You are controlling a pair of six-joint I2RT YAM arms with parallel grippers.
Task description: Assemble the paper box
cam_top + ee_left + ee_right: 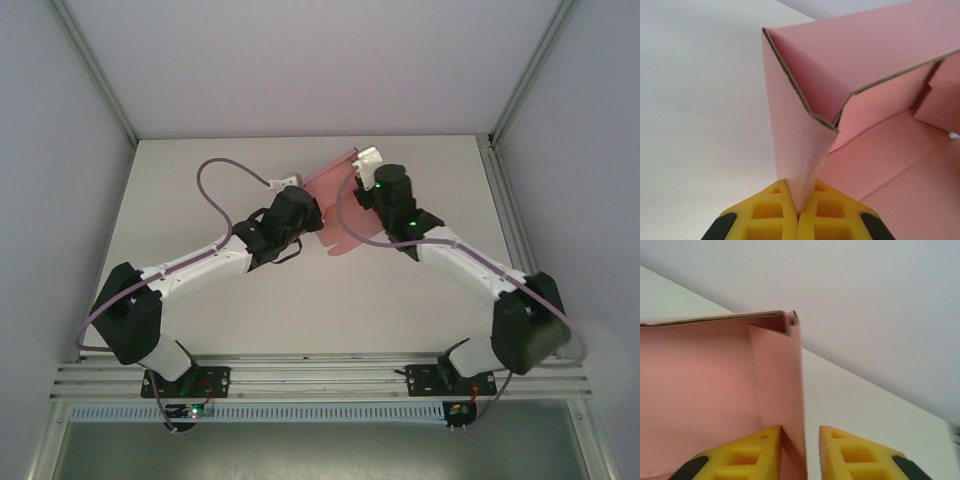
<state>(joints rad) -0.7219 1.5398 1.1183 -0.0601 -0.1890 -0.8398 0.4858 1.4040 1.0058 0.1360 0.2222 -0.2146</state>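
**Top external view.** Pink thin-card paper box (328, 195), partly folded, in upper centre of frame, over flat white table (300, 320). Left gripper (289, 183) at box's left edge, right gripper (368, 158) at its upper right corner. Arms reaching in from lower left and lower right.

**Left wrist view.** Left gripper (798, 212) at bottom centre, yellow pads (770, 210) pressed together on lower edge of an upright pink wall. Paper box (865, 60) open, filling right and upper frame, walls raised, corrugated edge visible.

**Right wrist view.** Right gripper (800, 430) at bottom centre, jaws parted. Upright wall of paper box (700, 380) standing between yellow pads (850, 450), against left pad, clear gap to right pad. No grip on the card.
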